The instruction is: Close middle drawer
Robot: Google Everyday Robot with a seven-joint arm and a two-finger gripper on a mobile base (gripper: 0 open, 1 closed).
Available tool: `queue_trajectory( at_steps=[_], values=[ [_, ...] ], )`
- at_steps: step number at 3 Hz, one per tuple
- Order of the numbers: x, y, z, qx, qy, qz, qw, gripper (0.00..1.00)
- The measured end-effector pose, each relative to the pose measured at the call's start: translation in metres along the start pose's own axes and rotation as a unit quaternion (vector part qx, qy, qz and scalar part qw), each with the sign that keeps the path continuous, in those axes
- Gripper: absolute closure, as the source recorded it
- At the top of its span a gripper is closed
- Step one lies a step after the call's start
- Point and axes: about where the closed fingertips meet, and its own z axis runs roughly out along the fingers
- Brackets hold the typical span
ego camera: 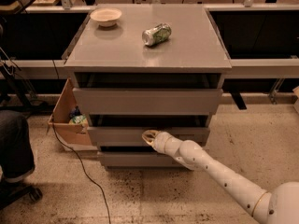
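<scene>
Middle drawer (119, 136), long axis left-right, faces camera; gripper (148, 136), jaws seemingly together, touches front.

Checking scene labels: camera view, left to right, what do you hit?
Dark trouser leg → brown cardboard box → pale round bowl → green-and-silver metal can on its side. The gripper is at the flat grey front of the middle drawer, directly below the can, so unranked.

On the cabinet (187, 50) a bowl (106, 17) sits back left, a can (157, 34) lies on its side nearer the middle — apart. A box (64, 121) stands left of the cabinet, a cable (88, 172) beside it — gripper (149, 137) low at the cabinet's front
</scene>
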Motion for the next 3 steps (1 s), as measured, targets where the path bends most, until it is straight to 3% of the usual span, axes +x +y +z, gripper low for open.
queue_trajectory(
  at_steps=[1, 2, 3],
  values=[
    [0.004, 0.006, -0.021, -0.021, 0.004, 0.022, 0.9995, 1.0],
    [0.003, 0.019, -0.071, -0.071, 0.011, 0.064, 0.9954, 1.0],
    [-0.005, 0.04, -0.154, -0.151, 0.037, 0.104, 0.9823, 1.0]
  ],
)
